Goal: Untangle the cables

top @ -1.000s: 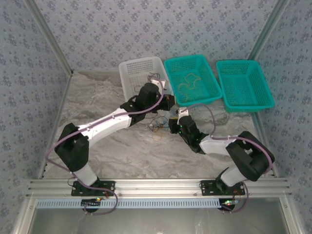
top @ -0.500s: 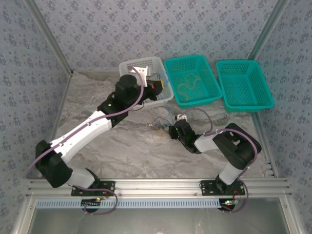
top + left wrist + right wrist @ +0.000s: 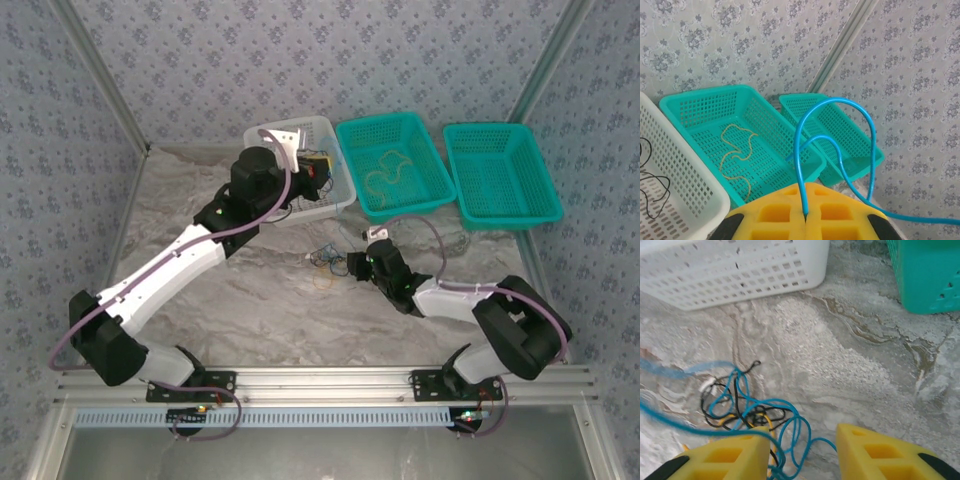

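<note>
Grey-veined marble-look table [image 3: 250, 300] sits inside walls [image 3: 300, 60] of floral-patterned paper with aluminium corner posts. At the back stand a white plastic lattice basket [image 3: 340, 190] and two teal lattice baskets [image 3: 385, 122], rectangular with flared walls. A thin yellow cable [image 3: 737, 150] lies curled in the middle one, and a black cable [image 3: 652, 185] lies in the white one. The left claw [image 3: 804, 215], its yellow pads pressed together, pinches a looping blue cable [image 3: 797, 150] above the white basket. The right claw [image 3: 800, 432] is spread, low over a tangle [image 3: 747, 410] of blue, black and yellow wires on the table.
</note>
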Tool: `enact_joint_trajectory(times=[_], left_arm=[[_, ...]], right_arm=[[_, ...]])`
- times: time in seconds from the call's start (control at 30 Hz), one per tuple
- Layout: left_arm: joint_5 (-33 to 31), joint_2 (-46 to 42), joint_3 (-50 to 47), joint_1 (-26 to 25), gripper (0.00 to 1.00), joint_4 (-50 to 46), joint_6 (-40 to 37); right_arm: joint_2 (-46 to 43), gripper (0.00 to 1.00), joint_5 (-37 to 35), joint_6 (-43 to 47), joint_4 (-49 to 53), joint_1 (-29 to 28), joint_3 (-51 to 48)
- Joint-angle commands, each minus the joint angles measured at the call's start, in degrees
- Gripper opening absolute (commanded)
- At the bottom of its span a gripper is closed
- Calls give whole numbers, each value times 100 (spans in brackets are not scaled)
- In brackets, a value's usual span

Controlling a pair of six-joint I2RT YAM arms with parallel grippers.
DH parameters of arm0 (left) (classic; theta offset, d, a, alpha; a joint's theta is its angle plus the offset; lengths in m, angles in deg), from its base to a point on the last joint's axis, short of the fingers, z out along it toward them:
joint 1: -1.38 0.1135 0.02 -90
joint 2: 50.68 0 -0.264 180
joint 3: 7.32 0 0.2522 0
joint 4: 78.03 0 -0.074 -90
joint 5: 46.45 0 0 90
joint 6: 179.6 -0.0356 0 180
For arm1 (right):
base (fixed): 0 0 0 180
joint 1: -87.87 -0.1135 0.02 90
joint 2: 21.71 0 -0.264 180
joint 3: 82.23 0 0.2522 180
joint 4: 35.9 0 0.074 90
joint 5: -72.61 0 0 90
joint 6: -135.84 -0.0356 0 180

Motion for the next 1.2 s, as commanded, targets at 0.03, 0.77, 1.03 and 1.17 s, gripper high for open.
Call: enact_joint_trajectory(times=[0.03,0.77,1.03,1.17], left_arm=[[133,-98,353,81,0,81,-169],[-577,-199,1902,1366,0,-921,-967],[-23,-269,1181,1209,0,-805,-361],[200,-304,834,1156,0,-653,49]], right_arm=[[567,38,251,93,248,61,204],[1462,39,-87,-591,574,171,318],[93,74,750,2,868,216,741],[-584,87,754,297,981,250,948]])
